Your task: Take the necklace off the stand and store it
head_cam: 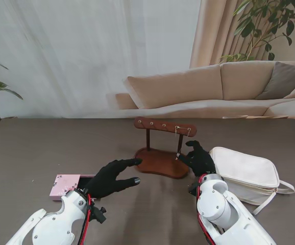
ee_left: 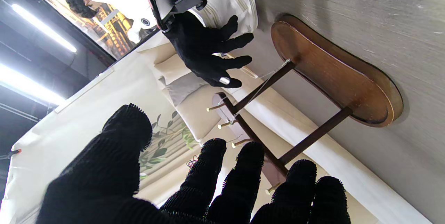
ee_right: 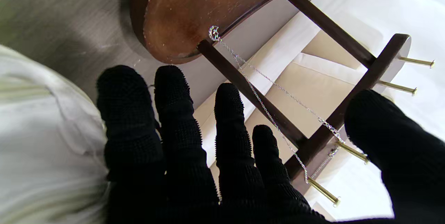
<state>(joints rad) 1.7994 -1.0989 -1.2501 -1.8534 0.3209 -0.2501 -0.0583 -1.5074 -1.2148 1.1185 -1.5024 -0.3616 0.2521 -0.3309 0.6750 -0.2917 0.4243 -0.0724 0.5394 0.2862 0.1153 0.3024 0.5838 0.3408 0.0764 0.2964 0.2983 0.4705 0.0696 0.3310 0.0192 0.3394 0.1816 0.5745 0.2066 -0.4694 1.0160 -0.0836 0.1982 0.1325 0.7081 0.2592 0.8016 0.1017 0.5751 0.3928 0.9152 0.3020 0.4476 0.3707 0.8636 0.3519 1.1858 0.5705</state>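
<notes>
Reaching: the right hand [head_cam: 198, 158] sits just beside the right end of the stand [head_cam: 160, 162], fingers spread and holding nothing; the step in hand looks like the approach to the chain.
Necklace: the necklace [ee_right: 264, 95] hangs over two of the brass pegs [ee_right: 351, 151] at the right end of the crossbar [head_cam: 165, 125], its thin chain running down alongside the right post to a small pendant [ee_right: 214, 33] near the wooden base.
Left hand: the left hand [head_cam: 112, 177] hovers open over the table nearer to me, close to the left edge of the base, holding nothing.
Storage: a pink box [head_cam: 66, 186] lies by the left wrist, and a white bag [head_cam: 245, 174] lies beside the right arm; which of them is meant for storing I cannot tell.
Grip advice: pinch the chain between thumb [ee_right: 393, 140] and forefinger close to the pegs, where the two strands are spread apart, not down at the pendant.
Lift advice: draw the loop outward along the pegs and off their tips before lowering; pulling down would likely snag it.
Risk: the chain is fine and slack, so it may slip through the gloved fingers or catch on the post.
Steadying: the left hand could press on the base if the stand starts to tip.
</notes>
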